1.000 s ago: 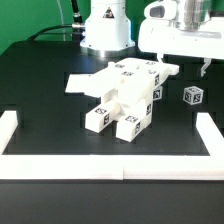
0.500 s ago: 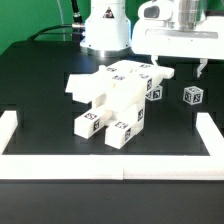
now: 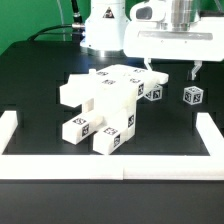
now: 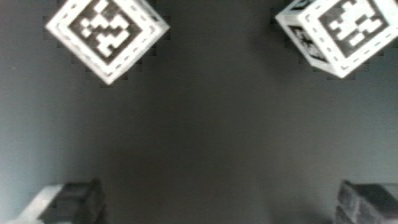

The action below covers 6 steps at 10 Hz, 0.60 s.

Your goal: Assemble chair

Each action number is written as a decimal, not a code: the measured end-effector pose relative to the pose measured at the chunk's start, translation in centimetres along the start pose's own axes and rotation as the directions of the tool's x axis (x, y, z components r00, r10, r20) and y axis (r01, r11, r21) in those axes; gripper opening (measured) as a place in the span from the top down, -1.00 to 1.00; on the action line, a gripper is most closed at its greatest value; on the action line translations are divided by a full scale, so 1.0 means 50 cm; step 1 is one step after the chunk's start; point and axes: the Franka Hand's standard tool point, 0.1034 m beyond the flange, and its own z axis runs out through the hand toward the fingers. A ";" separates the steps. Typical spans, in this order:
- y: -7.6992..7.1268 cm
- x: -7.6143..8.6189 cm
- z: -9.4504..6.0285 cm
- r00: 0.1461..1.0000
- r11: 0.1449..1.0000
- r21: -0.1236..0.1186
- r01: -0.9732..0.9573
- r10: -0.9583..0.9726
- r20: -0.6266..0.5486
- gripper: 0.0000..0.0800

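The partly joined white chair (image 3: 103,103), a cluster of chunky tagged plates and blocks, lies on the black table in the middle of the exterior view, its legs pointing toward the front rail. A small loose tagged cube (image 3: 192,95) sits apart at the exterior view's right. My gripper (image 3: 170,70) hangs open above the table between the chair's rear end and that cube, its left finger pushing against the chair. In the wrist view its fingertips (image 4: 71,200) flank bare black table, the gripper (image 4: 222,205) holds nothing, and two tagged white parts (image 4: 107,30) (image 4: 347,30) lie ahead.
White border rails run along the front (image 3: 110,166), the exterior view's left (image 3: 8,126) and its right (image 3: 212,130). The arm's white base (image 3: 105,28) stands at the back, with a black cable beside it.
The chair cluster has shifted toward the front and the exterior view's left, its legs swinging nearer the front rail. The gripper has risen slightly and stayed open.
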 end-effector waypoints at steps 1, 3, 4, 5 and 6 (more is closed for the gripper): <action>-0.001 0.002 -0.001 1.000 1.000 0.001 0.002 -0.002 -0.001 -0.62; 0.009 0.011 -0.001 1.000 1.000 -0.001 0.006 -0.006 -0.006 -0.62; 0.015 0.013 0.001 1.000 1.000 -0.004 0.004 -0.004 -0.005 -0.62; 0.015 0.015 0.000 1.000 1.000 -0.003 0.005 -0.005 -0.006 -0.62; 0.018 0.019 -0.001 1.000 1.000 -0.004 0.008 -0.008 -0.008 -0.62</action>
